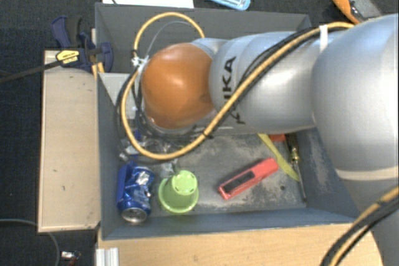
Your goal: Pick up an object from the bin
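– blue can (134,191), crushed, lying on the bin (206,218) floor in the 7 o'clock corner, open end toward 6 o'clock. do you log it as the nearest thing?

– nearest, along with the green cup (179,192). the cup lies just at 3 o'clock of the can, close beside it; can't tell whether they touch. mouth faces down, away from the camera.

– gripper (159,149)?

– at 12 to 1 o'clock of the can and 11 o'clock of the cup, low over the floor on the 9 o'clock side of the bin. nothing seen held in it. wide or narrow: cannot tell, the orange cover (177,87) on the wrist sits over most of it.

– cabling?

– a yellow-and-black cable (133,134) loops round the cover and hangs down past the gripper on its 9 o'clock side.

– farther out?

– red tool (247,177), long and flat, at 3 o'clock of the cup and well apart from it, tilted with its far end up toward 2 o'clock. beyond that, at its 1 o'clock, a yellow strip (278,154) runs beside the bin's 3 o'clock wall.

– arm (274,81)?

– grey, coming in from 3 o'clock, crossing the upper half of the bin.
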Controlling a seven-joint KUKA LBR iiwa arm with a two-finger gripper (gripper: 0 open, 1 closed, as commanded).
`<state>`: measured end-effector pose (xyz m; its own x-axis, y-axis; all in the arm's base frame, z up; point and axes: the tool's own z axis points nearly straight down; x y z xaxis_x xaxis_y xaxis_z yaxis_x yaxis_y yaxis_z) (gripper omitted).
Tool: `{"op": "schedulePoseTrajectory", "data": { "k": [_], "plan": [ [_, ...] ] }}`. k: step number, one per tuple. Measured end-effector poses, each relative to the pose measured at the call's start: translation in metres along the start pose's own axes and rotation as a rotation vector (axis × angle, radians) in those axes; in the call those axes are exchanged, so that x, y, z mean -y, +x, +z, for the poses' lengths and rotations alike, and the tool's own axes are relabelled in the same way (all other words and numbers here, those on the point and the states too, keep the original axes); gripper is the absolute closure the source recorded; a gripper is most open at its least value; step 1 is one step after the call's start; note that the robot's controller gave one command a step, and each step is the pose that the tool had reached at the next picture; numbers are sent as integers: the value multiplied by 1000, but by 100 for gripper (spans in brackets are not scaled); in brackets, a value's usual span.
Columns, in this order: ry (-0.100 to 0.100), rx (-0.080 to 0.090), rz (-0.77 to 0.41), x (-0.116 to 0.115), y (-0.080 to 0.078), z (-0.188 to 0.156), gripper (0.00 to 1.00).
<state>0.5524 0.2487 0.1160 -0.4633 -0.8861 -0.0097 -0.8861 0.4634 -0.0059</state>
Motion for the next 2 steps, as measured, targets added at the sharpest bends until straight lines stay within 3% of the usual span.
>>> {"op": "schedulePoseTrajectory", "data": {
  "k": [1, 2],
  "plan": [
    [1, 0, -59, 5, -3, 47, 0],
    [9, 8, -435, -1, -1, 44, 100]
  ]
}}
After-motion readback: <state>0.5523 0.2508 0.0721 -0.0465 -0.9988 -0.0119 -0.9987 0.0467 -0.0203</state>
